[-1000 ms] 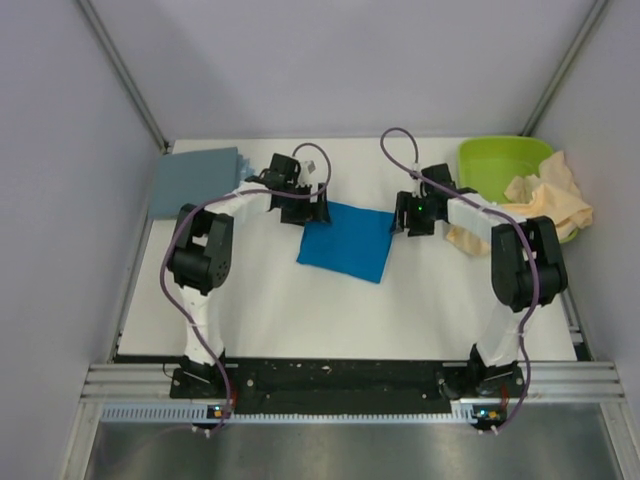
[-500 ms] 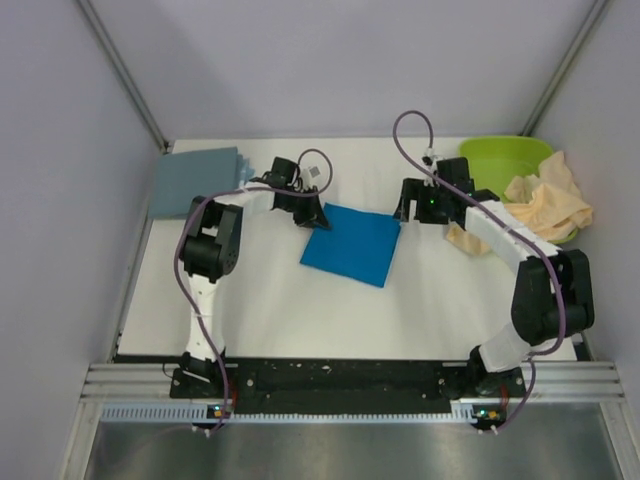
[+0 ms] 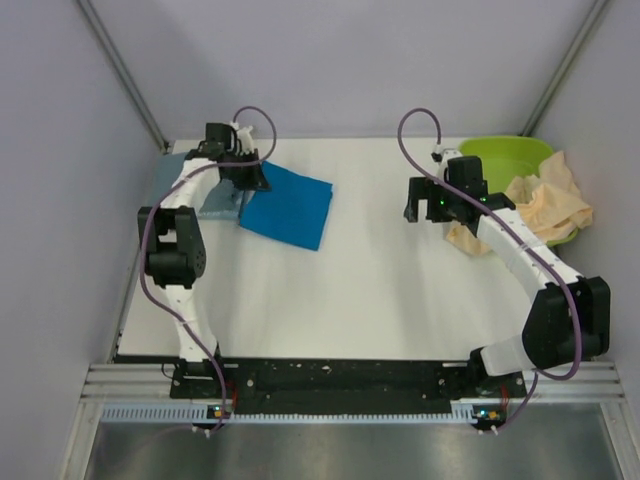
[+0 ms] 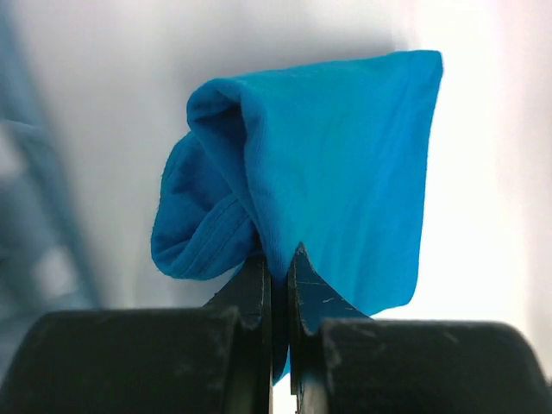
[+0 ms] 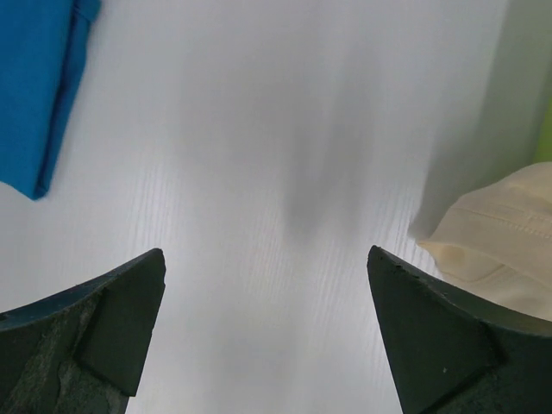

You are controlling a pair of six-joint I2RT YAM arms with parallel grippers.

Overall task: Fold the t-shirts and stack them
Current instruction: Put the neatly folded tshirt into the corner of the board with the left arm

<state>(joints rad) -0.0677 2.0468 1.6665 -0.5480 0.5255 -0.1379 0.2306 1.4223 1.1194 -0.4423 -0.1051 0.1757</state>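
A folded bright blue t-shirt [image 3: 290,205] [image 4: 336,164] lies at the back left of the table, its left edge lifted and bunched. My left gripper [image 3: 248,180] [image 4: 278,259] is shut on that edge. Under and behind it lies a flat grey-blue t-shirt [image 3: 190,185]. My right gripper [image 3: 425,210] [image 5: 266,259] hangs open over bare table with nothing between its fingers. A cream-peach t-shirt [image 3: 550,205] [image 5: 496,233] spills crumpled from the tub at the right. The blue shirt's corner [image 5: 39,95] shows at the left of the right wrist view.
A lime-green tub [image 3: 500,165] stands at the back right corner under the cream shirt. Grey walls close the table on three sides. The arm bases sit on a black rail [image 3: 340,378] at the near edge.
My left gripper shut on the blue t-shirt's edge and dragged it left toward the grey-blue shirt. My right gripper opened wide, rose and drew back right.
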